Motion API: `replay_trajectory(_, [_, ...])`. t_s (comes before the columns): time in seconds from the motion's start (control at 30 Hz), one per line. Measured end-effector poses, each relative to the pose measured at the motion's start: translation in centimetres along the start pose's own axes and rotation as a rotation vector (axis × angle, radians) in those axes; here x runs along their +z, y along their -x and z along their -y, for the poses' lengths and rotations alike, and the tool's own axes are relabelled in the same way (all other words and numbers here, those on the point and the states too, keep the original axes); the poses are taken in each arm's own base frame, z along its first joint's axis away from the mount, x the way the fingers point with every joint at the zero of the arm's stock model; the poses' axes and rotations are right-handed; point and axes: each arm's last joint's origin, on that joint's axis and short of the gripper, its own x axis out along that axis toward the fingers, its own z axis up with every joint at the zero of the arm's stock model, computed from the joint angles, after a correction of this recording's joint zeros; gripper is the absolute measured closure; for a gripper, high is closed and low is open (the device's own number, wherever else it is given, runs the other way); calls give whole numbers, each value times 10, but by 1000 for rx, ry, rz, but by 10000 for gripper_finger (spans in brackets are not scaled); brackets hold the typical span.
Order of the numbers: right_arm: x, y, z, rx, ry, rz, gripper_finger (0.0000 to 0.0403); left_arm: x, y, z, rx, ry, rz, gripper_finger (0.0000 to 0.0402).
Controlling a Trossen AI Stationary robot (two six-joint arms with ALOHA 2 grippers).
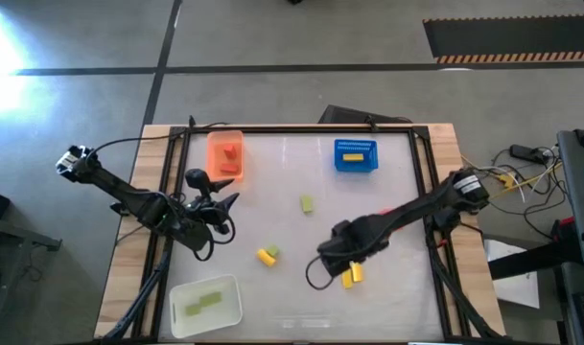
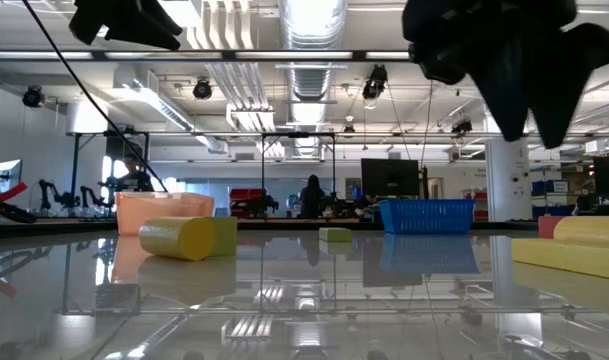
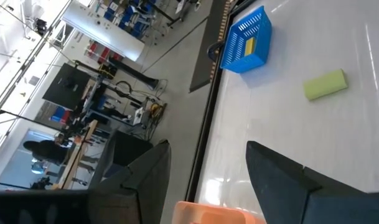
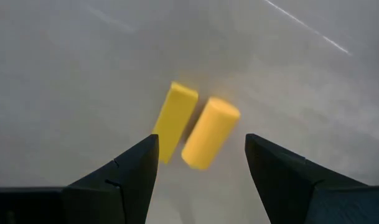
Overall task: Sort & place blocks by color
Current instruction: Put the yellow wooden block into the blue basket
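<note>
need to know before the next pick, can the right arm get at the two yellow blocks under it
Probably yes. The right gripper is open and hangs right over the two yellow blocks. They lie side by side on bare table, nothing between, though it may have to take one at a time.

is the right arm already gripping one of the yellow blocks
No, in the right wrist view the right gripper hangs open above two yellow blocks, which lie side by side on the table with nothing clamped around them.
</note>
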Motion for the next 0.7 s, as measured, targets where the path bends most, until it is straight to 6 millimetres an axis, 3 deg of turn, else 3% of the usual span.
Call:
replay_trajectory(0.33, [-27,-32,-10,-96,-91,1,174,-2,-1,2,0,-12,-5,210])
replay_trajectory(0.7, [-27,-55,-10,-169,-100,-21,174,-2,-1,2,-1,-9,-5,210])
